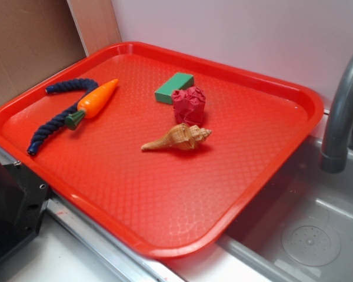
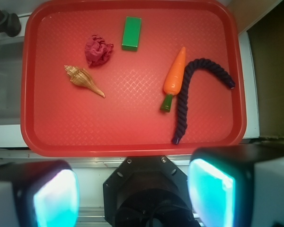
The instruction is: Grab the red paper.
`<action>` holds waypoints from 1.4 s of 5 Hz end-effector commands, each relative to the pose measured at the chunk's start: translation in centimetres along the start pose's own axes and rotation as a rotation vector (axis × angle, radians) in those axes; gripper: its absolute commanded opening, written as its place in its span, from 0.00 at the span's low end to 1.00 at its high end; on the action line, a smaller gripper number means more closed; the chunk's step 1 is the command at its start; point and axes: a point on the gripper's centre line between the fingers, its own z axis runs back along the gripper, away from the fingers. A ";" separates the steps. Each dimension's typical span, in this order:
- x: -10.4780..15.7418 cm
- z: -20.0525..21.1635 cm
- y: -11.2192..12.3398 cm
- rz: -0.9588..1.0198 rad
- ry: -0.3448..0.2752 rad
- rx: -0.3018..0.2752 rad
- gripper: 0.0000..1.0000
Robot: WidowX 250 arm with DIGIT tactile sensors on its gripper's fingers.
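Observation:
The red paper (image 1: 188, 104) is a dark crimson crumpled wad lying on the big red tray (image 1: 165, 205), just in front of the green block (image 1: 174, 88) and almost touching it. In the wrist view the red paper (image 2: 98, 50) lies in the upper left part of the tray (image 2: 109, 132). My gripper (image 2: 132, 194) is open and empty, its two cyan pads (image 2: 57, 198) wide apart. It hangs high above the tray's near edge, far from the paper. The gripper does not show in the exterior view.
A tan seashell (image 1: 177, 138) lies right next to the paper. An orange toy carrot (image 1: 97, 101) and a dark blue rope (image 1: 56, 120) lie at the tray's other side. A grey faucet (image 1: 341, 117) and a sink (image 1: 306, 235) are beside the tray.

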 end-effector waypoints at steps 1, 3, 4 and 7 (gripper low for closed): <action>0.0 0.0 0.0 0.000 0.000 0.000 1.00; 3.2 -1.5 0.2 0.416 -0.125 -0.093 1.00; 5.8 -3.7 -0.3 0.629 -0.199 -0.135 1.00; 12.7 -12.4 -1.9 0.759 -0.315 -0.144 1.00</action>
